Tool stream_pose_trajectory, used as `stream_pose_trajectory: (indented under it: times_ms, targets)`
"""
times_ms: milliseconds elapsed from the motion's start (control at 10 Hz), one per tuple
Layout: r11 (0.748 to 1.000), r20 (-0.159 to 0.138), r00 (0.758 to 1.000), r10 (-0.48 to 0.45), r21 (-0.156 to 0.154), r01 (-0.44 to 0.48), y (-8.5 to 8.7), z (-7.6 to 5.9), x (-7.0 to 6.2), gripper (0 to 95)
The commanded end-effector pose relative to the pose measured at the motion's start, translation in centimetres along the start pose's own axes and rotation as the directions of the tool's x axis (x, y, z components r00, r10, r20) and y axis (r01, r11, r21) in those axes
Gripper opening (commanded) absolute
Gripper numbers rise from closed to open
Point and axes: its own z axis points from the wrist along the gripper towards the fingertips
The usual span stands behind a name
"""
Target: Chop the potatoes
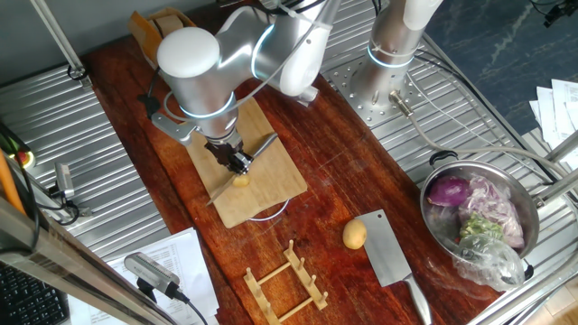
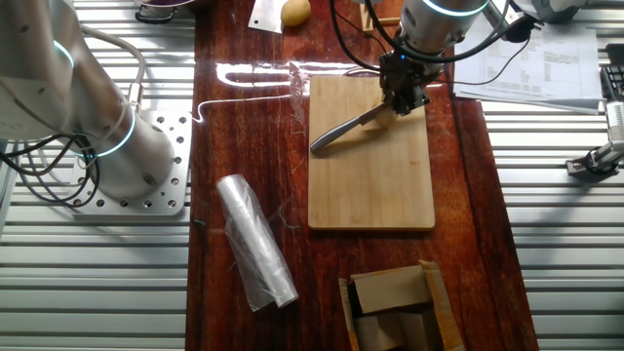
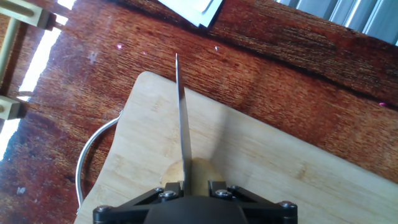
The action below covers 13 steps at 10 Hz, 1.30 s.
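pincer point(image 1: 238, 163) clamped on steel knife point(image 3: 183, 118) over pale wooden cutting board point(image 2: 371, 156)
blade edge-down on small yellow potato point(image 1: 241, 180); second whole tan potato point(image 1: 355, 235) beside cleaver point(image 1: 389, 254) on desk.

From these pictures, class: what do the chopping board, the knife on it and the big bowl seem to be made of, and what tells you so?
Chopping board: pale wood, matt, with faint grain lines.
Knife: looks like bare metal; in the hand view the blade is a thin grey edge with a dull shine. The tool holds it over a potato.
Bowl: probably steel, with a bright, mirror-like rim.
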Motion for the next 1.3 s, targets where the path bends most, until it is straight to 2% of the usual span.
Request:
stream_pose_trajectory:
  times_ms: [100,300,400,800,1000,1100,1300]
  targets:
    - [1.0,-0.001,1.0,0.0,-0.001,0.0,0.0,0.0,0.0,19.0]
    - [1.0,-0.001,1.0,0.0,-0.001,0.0,0.0,0.0,0.0,19.0]
    - [1.0,-0.012,1.0,0.006,-0.025,-0.006,1.7,-3.0,3.0,19.0]
    - [1.0,-0.02,1.0,0.005,-0.026,-0.006,1.9,-3.4,3.2,19.0]
    - [1.0,-0.008,1.0,-0.006,-0.026,0.005,1.9,-3.1,3.7,19.0]
    - [1.0,-0.002,1.0,-0.014,-0.024,0.014,1.8,-2.8,4.2,38.0]
    - [0.999,0.008,0.999,-0.031,-0.017,0.031,1.7,-2.3,5.1,38.0]
